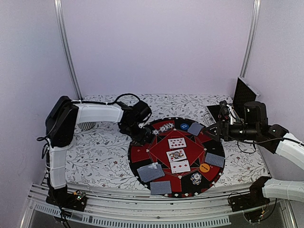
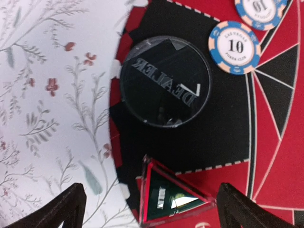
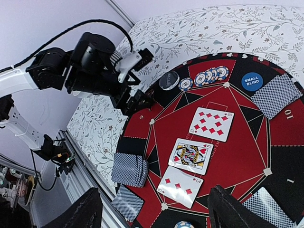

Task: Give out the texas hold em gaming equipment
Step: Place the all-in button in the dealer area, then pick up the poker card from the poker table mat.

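Black-red triangle marker [image 2: 173, 197], set between the spread left gripper [image 2: 151, 187]: we are favouring a straight-up retreat; right gripper [image 3: 154, 190] gaping, empty.

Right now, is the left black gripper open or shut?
Open: the left gripper shows fingers wide apart, the black-red triangle free between them.

A big round red and black mat [image 1: 138, 154] lies on a white cloth [image 1: 99, 156] with little flowers. Pale walls [image 1: 156, 47] stand around. A black board [image 1: 243, 95] stands at the far right
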Robot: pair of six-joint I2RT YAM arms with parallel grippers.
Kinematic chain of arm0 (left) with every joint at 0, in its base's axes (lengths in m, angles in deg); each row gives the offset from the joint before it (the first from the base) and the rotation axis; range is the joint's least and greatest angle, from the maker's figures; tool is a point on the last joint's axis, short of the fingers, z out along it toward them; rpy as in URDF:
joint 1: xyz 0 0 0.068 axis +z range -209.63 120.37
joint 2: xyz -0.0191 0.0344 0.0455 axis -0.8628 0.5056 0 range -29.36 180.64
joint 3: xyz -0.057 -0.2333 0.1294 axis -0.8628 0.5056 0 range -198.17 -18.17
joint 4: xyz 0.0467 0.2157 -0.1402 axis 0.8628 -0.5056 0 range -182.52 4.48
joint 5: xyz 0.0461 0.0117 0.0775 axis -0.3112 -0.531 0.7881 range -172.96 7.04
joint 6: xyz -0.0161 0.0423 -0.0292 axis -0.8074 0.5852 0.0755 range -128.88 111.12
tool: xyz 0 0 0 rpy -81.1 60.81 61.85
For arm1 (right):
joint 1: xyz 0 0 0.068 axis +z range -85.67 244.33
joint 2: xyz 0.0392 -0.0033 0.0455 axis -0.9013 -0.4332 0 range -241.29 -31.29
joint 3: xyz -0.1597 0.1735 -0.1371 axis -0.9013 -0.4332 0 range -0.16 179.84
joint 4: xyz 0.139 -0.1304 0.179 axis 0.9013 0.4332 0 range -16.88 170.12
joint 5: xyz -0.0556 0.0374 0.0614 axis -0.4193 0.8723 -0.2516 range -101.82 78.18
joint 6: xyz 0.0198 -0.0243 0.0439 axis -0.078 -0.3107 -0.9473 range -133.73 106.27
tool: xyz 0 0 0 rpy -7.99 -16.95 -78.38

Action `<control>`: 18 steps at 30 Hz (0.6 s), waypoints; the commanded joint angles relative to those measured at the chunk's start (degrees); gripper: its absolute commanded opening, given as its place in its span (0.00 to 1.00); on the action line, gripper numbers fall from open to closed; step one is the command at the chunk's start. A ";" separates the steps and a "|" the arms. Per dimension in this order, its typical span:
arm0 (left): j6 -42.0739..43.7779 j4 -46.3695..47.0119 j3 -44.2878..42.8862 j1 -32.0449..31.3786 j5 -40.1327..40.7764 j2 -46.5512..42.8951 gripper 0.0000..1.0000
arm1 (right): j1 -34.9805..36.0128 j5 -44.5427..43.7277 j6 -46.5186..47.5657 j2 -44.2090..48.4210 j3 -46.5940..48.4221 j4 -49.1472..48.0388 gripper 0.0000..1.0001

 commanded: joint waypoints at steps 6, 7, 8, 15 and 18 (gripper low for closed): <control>1.86 12.56 18.22 -10.43 8.22 -34.92 0.98 | 6.62 2.22 -4.87 -4.47 -0.54 -3.75 0.65; 3.09 13.97 21.59 -13.35 6.38 -37.96 0.95 | 8.89 1.22 -5.27 -5.81 -0.67 -4.15 0.63; 4.35 15.29 24.67 -16.25 4.41 -40.53 0.91 | 11.11 0.73 -5.79 -7.40 -0.76 -4.67 0.60; 11.80 23.41 40.71 -40.65 -2.29 -44.29 0.70 | 21.60 3.06 -8.78 -20.46 0.56 -8.76 0.53; 15.01 23.68 39.28 -44.69 -0.89 -36.99 0.66 | 22.80 3.21 -8.98 -22.96 1.13 -9.36 0.53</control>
